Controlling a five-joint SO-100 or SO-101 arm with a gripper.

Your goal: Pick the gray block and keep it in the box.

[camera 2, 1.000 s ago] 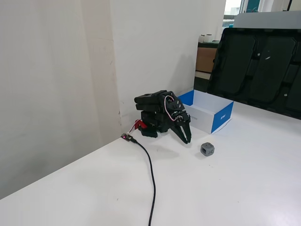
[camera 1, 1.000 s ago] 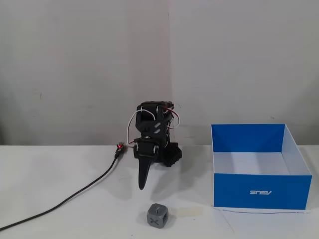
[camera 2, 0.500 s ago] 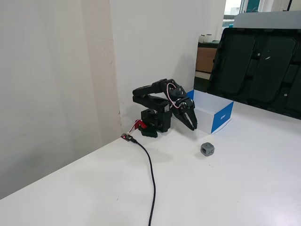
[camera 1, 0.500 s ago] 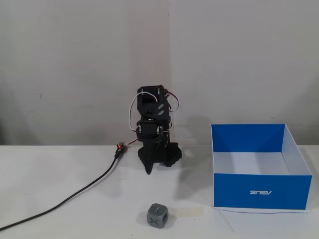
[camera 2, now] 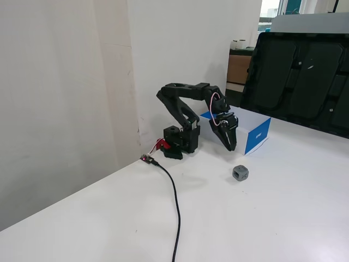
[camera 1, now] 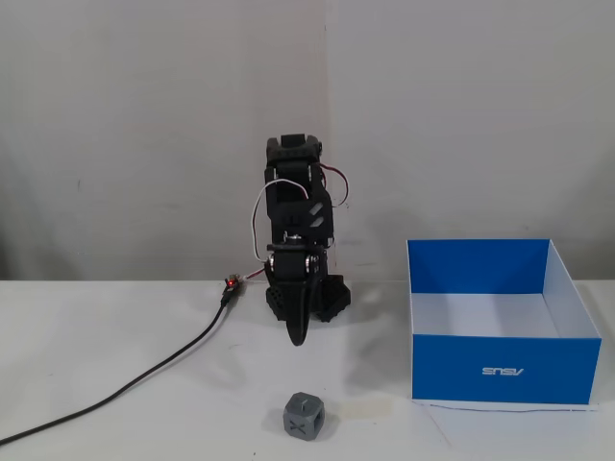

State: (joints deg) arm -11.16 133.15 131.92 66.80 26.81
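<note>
My pincer hangs in the air above the tabletop, tip pointing down. In both fixed views the jaws look pressed together into one dark point, with nothing between them.

The block sits on the tabletop, clear of the pincer, not touching it. In the fixed view facing my base, the block lies nearer the camera than the pincer tip and almost in line with it, a shade to the right. In the fixed view from the side, the block is below and just right of the tip, with bare tabletop between them. An X recess shows on the block's camera-facing side.

The box stands open on the tabletop, blue in front, white inside with a blue back wall, white lettering on the front wall. In the facing view it is right of both pincer and block, well apart from the block. In the side view it lies behind the pincer. It looks empty as far as its inside shows.

A black cable runs from my base across the tabletop. My arm is raised and folded forward over the base.
</note>
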